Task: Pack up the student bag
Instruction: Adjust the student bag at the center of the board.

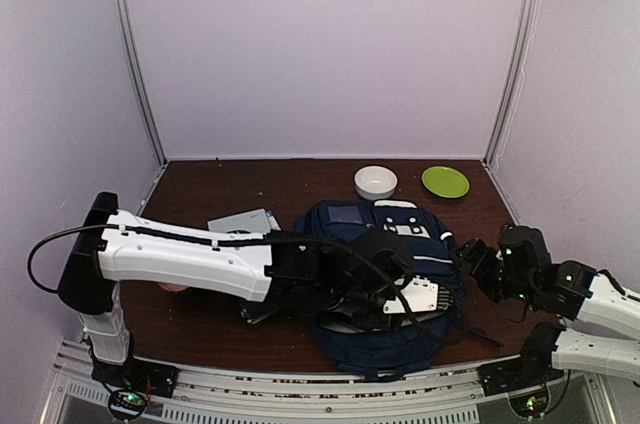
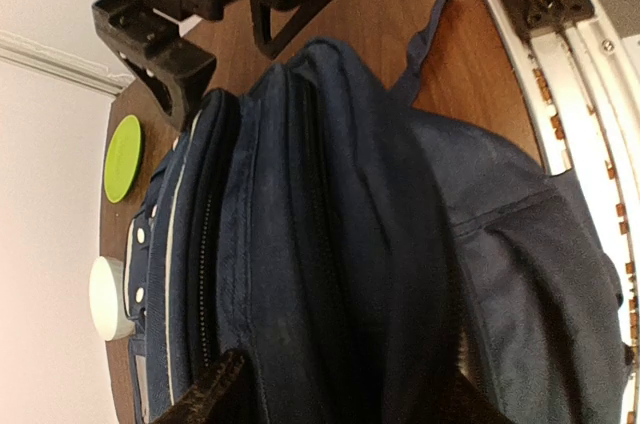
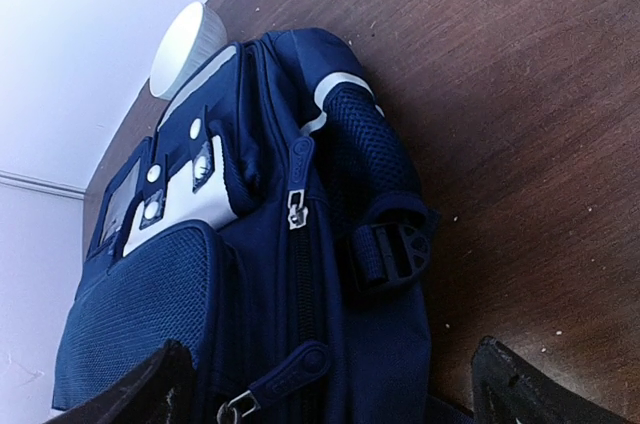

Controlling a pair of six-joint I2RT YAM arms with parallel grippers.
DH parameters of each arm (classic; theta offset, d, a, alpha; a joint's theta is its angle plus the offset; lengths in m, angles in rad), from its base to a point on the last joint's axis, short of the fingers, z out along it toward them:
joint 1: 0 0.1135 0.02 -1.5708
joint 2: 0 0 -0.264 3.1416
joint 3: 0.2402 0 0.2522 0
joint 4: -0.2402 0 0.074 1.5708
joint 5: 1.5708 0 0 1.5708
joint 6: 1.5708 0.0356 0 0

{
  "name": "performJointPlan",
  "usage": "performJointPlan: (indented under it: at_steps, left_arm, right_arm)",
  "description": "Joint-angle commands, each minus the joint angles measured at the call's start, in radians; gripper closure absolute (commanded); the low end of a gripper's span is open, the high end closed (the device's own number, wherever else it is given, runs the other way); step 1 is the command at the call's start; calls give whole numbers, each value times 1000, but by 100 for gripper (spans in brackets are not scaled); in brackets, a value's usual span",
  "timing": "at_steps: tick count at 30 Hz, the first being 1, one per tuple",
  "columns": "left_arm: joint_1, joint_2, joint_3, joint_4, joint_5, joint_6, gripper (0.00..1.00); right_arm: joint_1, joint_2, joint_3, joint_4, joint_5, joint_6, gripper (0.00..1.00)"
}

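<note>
**A:** What is seen at the left of the overhead view?

**B:** The white left arm [image 1: 185, 259] is stretched across the bench [image 1: 230, 184] from the lower left. A flat grey item [image 1: 240, 220] is laid just behind it. Whether it touches the bag's left edge cannot be told.

**A:** Where is the student bag placed?

**B:** The student bag [image 1: 430, 244] is laid on the bench in the lower middle of the frame, front side up. The left hand [image 1: 400, 296] is held over its middle. In the left wrist view its fingers [image 2: 210, 394] are seen spread wide at the bottom edge, with navy fabric between them. Whether that fabric is pressed cannot be told.

**A:** Can any writing be read?

**B:** A white patch [image 3: 185, 204] with round studs is fixed on the front. Any lettering on it is too small to be made out. A zip pull [image 3: 296, 206] and a strap buckle [image 3: 400, 249] are shown on the bag's side.

**A:** And toward the right?

**B:** A white bowl [image 1: 375, 182] is set just behind the bag's top end, and a green plate [image 1: 445, 181] further right. The right hand [image 1: 478, 266] is held just beside the bag's right edge, with its jaws wide apart and nothing clamped.
</note>
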Motion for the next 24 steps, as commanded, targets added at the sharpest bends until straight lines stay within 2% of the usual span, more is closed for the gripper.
performJointPlan:
  at_steps: [1,5,6,7,8,9,12,13,18,24]
  left_arm:
    - [49,12,30,75,-98,37,2]
    - [64,20,21,109,-119,86,2]
    - [71,28,27,100,-113,91,4]
    - [82,38,43,82,-109,92,11]
    - [94,50,62,63,-113,83,24]
    - [105,53,74,54,-128,62,48]
    - [141,-8,27,96,-161,-29,96]
    - [149,-62,-4,123,-161,-63,100]
    - [155,-205,-95,215,-160,-183,100]
    - [191,-208,-61,254,-110,-397,100]
  right_arm:
    - [-3,-3,-23,2,24,48,3]
    - [-3,21,-31,26,40,56,4]
    - [-5,30,-36,37,39,61,3]
    - [-5,41,-40,46,40,70,3]
    - [-5,54,-48,58,40,78,3]
    - [-8,68,-56,70,34,90,3]
    - [-33,115,-86,141,-13,114,4]
    - [-39,133,-87,161,-20,111,5]
    - [-40,131,-35,171,4,43,8]
    - [-3,-161,-95,240,-22,-113,12]
